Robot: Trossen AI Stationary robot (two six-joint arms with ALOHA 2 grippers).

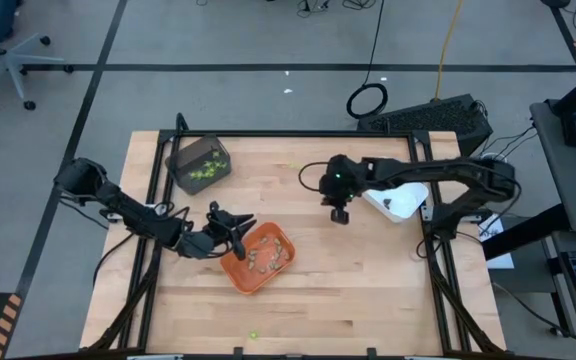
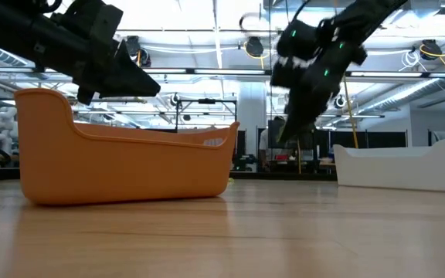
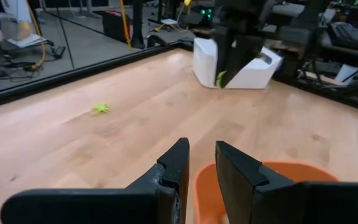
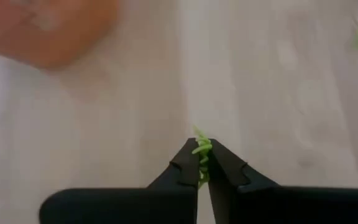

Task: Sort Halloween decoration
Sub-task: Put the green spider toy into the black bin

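My right gripper hangs above the table's middle, beside the white tray, shut on a lime-green decoration piece. My left gripper is at the far left rim of the orange tray, its fingers a little apart. The orange tray holds several tan and brown pieces. The dark grey tray at the far left holds lime-green pieces. One loose green piece lies on the wood toward the far edge. Another lies near the front edge. My right gripper pinches the lime-green piece between its two fingertips, with part of it sticking out past the tips. The fingers slant down from above. The piece is lifted clear of the table. My left gripper stands over the orange tray's rim; whether it touches the rim I cannot tell.
The white tray stands at the right, close behind my right gripper. Black frame rails run along the table's left, right and far edges. Bare wood lies between the orange tray and the white tray, and along the near edge.
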